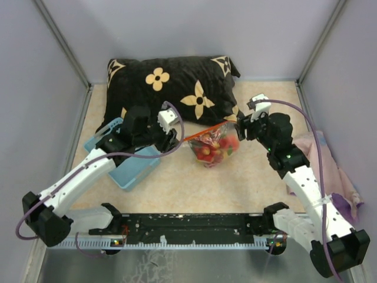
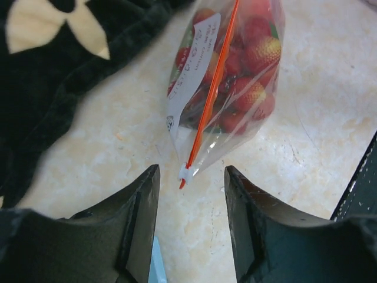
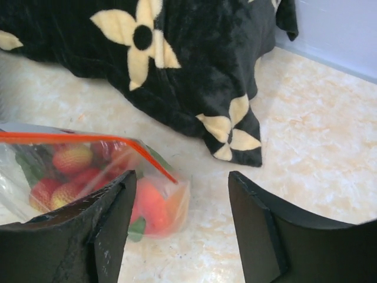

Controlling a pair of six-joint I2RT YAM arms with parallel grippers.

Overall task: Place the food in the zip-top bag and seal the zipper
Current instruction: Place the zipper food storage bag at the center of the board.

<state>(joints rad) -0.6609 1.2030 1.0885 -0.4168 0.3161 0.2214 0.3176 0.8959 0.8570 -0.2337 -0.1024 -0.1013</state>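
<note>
Left gripper: fingers apart, nothing between them, holding nothing. Just ahead of the tips is the near end of the zipper, with a small white slider on it, not touching either finger.

Right gripper: fingers also apart and empty. The other zipper end sits just in front of its left finger.

The zip-top bag is in the air between the two grippers, just let go, bulging, with the red-orange strip running across its top. The strip looks pressed shut along the part in view, but it's hard to be sure.

The food is inside the bag: red strawberries, some green bits, and an orange piece at the right-hand corner. A white label is on the bag's face.

A black pillow with cream flowers is behind the bag, near it. A light blue basket is under the left arm. A pink cloth is at the right edge.
</note>
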